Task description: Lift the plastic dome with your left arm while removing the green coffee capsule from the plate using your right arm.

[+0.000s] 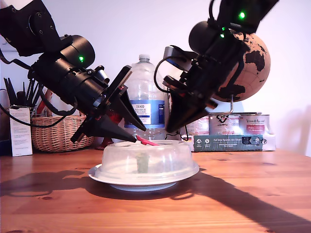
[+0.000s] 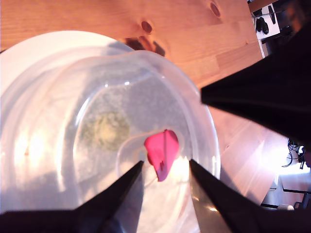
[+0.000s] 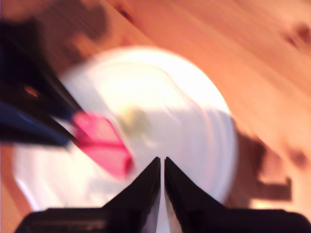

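The plate sits near the table's front, the plastic dome covering the green coffee capsule. Just above, my first gripper's jaws spread around the red tab. My second gripper hovers nearly closed, empty. A bottle stands behind.

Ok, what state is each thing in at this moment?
plastic dome: down on the plate, not lifted.
green coffee capsule: on the plate, covered by the dome.
my first gripper: open, jaws either side of the red tab.
my second gripper: shut, empty, above the dome.
water bottle: upright, capped.
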